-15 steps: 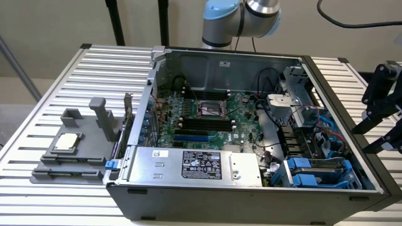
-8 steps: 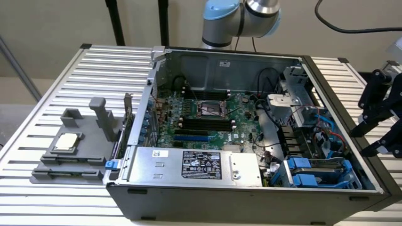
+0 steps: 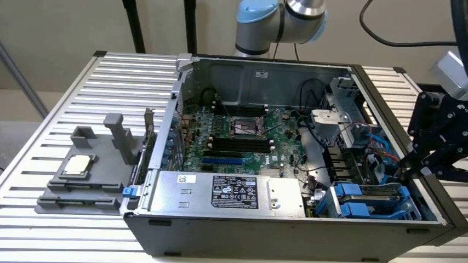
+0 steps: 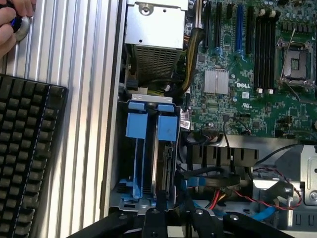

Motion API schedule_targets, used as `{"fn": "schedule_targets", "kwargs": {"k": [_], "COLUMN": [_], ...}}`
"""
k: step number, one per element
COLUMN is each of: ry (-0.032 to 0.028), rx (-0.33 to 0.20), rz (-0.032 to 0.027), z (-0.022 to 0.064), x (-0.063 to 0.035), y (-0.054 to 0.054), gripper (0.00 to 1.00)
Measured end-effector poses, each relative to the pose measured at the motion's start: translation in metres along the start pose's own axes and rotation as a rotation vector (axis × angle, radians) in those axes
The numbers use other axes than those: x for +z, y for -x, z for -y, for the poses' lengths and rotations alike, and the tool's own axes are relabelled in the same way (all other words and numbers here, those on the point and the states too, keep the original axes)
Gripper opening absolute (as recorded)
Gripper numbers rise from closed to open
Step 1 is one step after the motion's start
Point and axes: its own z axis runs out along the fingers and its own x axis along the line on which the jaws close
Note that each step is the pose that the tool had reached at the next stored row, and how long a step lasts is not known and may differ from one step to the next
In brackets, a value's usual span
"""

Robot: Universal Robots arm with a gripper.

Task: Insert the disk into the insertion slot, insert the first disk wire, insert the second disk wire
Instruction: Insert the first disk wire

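— One step done, would you say?
— Seems so. My gripper [image 4: 174, 202] hangs just beside the drive cage [image 4: 148, 97]; whether I'm clenched or released, I cannot tell. The disk [image 4: 166, 163] sits inside that cage, behind its blue clips [image 4: 167, 128]. A blue connector [image 4: 194, 182] lies beside the cage, so I judge both wires remain.

Blue-framed disk [image 4: 166, 130] upright inside insertion slot [image 4: 148, 97]

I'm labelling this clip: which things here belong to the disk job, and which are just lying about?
Job:
insertion slot
disk in its blue carrier, sitting in the slot
blue cable beside the slot

Lying about:
keyboard
power supply box
grey holder with a chip on it
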Motion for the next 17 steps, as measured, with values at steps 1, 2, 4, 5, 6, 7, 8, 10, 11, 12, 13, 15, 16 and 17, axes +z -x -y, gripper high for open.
{"fn": "schedule_targets", "kwargs": {"k": [1, 2, 4, 5, 6, 7, 8, 10, 11, 12, 13, 15, 16, 17], "ry": [-0.0006, -0.0013, -0.0035, -0.0047, -0.0058, -0.0064, -0.0070, -0.0079, -0.0081, -0.0082, -0.0083, -0.0083, -0.0083, -0.0083], "rx": [0.000, 0.000, -0.001, -0.001, -0.001, -0.002, -0.002, -0.002, -0.002, -0.002, -0.003, -0.004, -0.004, -0.004], "rz": [0.0000, -0.0001, -0.0002, -0.0003, -0.0003, -0.0005, -0.0006, -0.0006, -0.0006, -0.0005, -0.0005, -0.0006, -0.0005, -0.0006], "z": [-0.0009, -0.0018, -0.0038, -0.0046, -0.0052, -0.0053, -0.0051, -0.0053, -0.0056, -0.0063, -0.0074, -0.0112, -0.0131, -0.0147], "x": [0.0022, 0.0042, 0.0084, 0.0103, 0.0125, 0.0146, 0.0165, 0.0191, 0.0197, 0.0199, 0.0200, 0.0201, 0.0202, 0.0200], "y": [0.002, 0.005, 0.010, 0.012, 0.015, 0.018, 0.021, 0.024, 0.025, 0.026, 0.026, 0.025, 0.024, 0.022], "gripper": [0.25, 0.25, 0.25, 0.25, 0.25, 0.25, 0.25, 0.27, 0.33, 0.33, 0.33, 0.39, 0.39, 0.39]}}
